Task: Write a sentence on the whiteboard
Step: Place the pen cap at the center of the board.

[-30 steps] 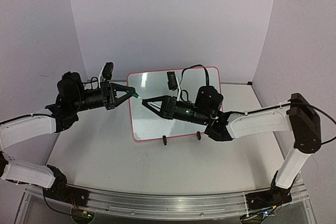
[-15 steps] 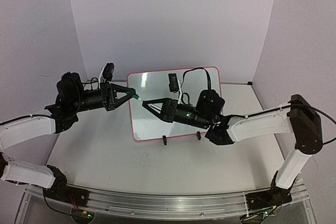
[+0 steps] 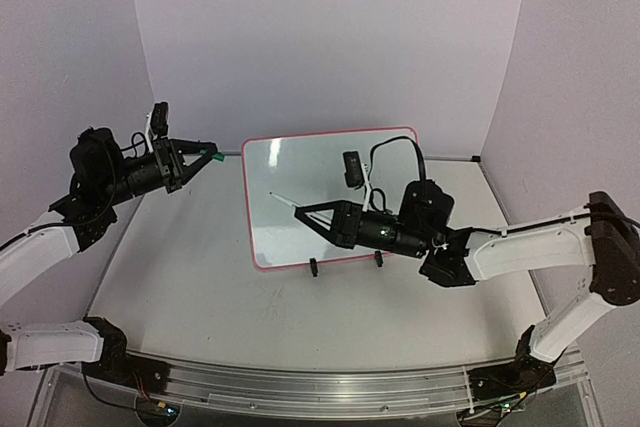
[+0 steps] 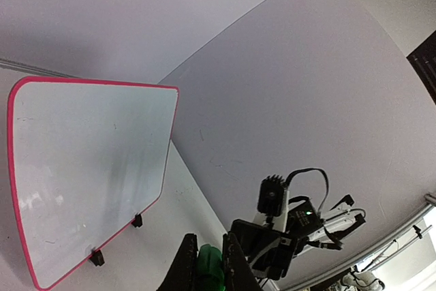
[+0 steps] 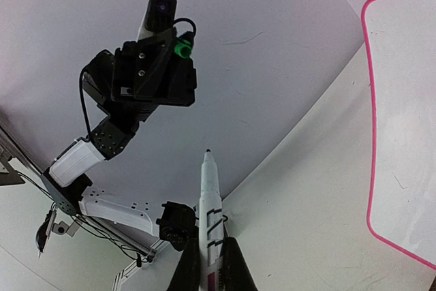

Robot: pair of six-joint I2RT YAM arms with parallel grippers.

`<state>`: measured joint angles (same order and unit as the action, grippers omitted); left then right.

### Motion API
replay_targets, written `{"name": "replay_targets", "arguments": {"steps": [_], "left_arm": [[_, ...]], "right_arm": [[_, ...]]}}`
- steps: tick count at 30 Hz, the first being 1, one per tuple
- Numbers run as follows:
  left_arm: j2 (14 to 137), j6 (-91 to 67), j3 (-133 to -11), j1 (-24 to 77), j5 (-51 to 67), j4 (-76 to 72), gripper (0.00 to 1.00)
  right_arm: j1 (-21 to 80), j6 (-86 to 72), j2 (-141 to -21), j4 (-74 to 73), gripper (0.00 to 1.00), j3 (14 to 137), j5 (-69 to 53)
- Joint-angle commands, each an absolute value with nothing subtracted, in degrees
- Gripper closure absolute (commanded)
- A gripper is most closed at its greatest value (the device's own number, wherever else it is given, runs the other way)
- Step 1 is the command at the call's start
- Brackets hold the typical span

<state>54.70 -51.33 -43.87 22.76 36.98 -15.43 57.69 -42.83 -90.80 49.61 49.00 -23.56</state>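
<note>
The whiteboard [image 3: 330, 197] with its red-pink frame stands tilted on two black clip feet at the table's middle; it also shows in the left wrist view [image 4: 88, 168] and at the right edge of the right wrist view [image 5: 409, 120]. No sentence is visible on it. My right gripper [image 3: 302, 211] is shut on a white marker [image 3: 283, 200], uncapped, its tip over the board's left part; the marker also shows in the right wrist view [image 5: 211, 202]. My left gripper [image 3: 205, 152] is shut on the green cap [image 3: 214, 157], held left of the board and above the table; the cap also shows in the left wrist view [image 4: 210, 267].
White walls close the table on three sides. The table's near edge carries a metal rail [image 3: 300, 387] with the arm bases. The left arm [image 5: 136, 80] shows in the right wrist view and the right arm [image 4: 286, 230] in the left wrist view.
My left gripper has pulled away to the left and up with the green cap. My right gripper has drawn back right with the bare marker. The two are now apart.
</note>
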Motion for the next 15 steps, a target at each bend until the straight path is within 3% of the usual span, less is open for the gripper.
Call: {"name": "replay_targets", "arguments": {"steps": [1,7,15], "left_arm": [[55.2,-45.9,-42.3,22.5,31.5,-5.0,1.00],[61.0,-48.0,-32.8,23.9,30.4,-3.5,1.00],[67.3,-46.3,-29.8,28.2,24.6,3.5,1.00]], "right_arm": [[57.8,-37.2,-83.3,42.8,1.00,48.0,-18.4],[56.0,-34.1,-77.8,32.8,1.00,47.5,-14.7],[55.6,-31.8,-75.7,26.6,1.00,47.5,-12.0]]}}
